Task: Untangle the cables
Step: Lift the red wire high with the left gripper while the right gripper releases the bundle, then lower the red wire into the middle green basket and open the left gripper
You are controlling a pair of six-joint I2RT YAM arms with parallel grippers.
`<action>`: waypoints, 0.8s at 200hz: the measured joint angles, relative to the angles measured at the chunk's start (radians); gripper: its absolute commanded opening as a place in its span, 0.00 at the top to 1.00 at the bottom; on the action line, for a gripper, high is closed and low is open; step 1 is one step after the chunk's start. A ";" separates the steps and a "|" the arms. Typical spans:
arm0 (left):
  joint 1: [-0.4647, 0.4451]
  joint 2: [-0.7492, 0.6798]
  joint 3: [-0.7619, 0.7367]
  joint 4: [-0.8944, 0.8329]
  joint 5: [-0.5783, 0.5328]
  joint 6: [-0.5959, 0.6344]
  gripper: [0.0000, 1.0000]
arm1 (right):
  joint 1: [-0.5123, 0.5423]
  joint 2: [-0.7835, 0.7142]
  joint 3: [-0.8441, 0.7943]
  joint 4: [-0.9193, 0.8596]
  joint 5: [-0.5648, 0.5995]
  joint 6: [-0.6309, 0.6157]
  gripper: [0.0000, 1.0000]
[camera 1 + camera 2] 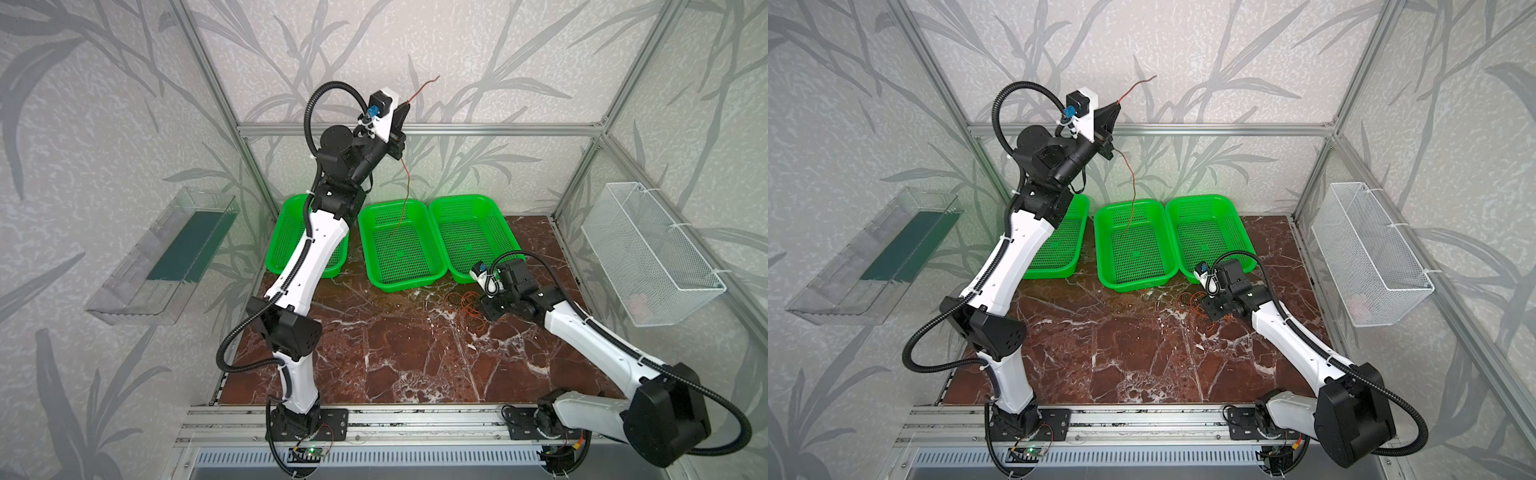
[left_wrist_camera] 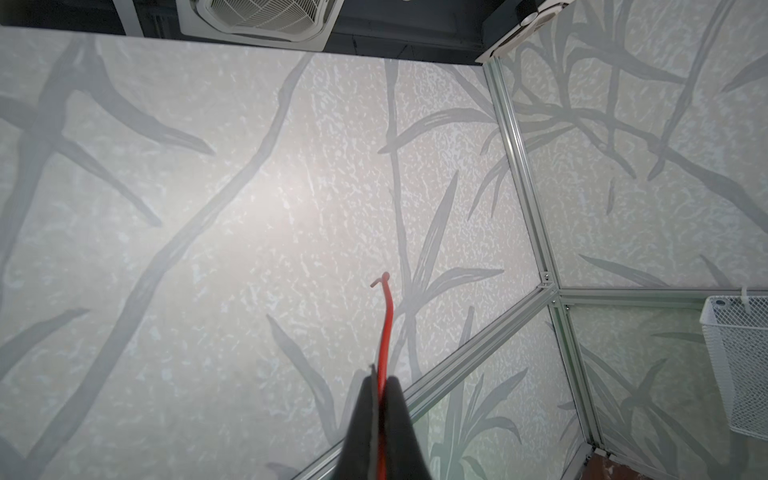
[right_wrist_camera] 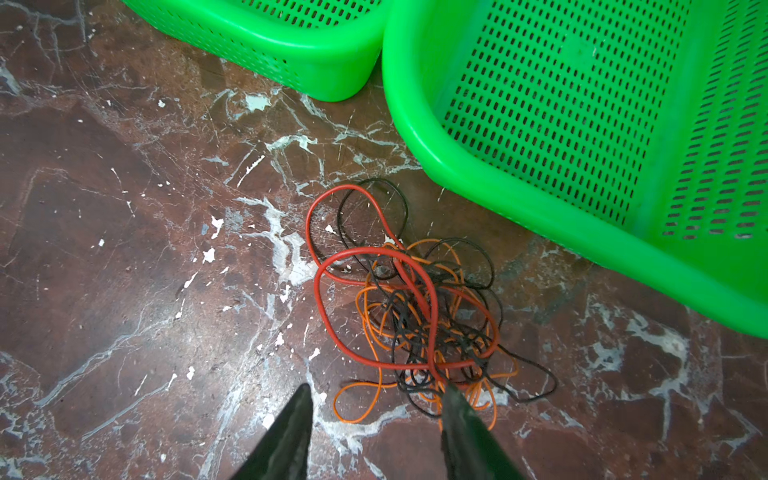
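A robotics lab cell, judging by the aluminium frame (image 1: pixel 415 129), printed panels (image 1: pixel 519 62) and arms (image 1: pixel 316 249) bolted to a rail (image 1: pixel 415 420)

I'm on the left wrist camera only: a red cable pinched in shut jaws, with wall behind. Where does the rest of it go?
Observer: From the left gripper, raised high, the red cable drops in both top views, and its lower end hangs over the middle basket. I see no strand running from it to the pile.
Operator: And the right gripper?
Observer: The right gripper is open and low over the table. One fingertip is at the edge of the tangle of red, orange and black cables, which lies in front of the right basket.
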 measured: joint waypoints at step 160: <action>0.000 -0.140 -0.948 0.172 -0.197 -0.153 1.00 | 0.000 -0.026 -0.051 -0.005 0.056 0.021 0.49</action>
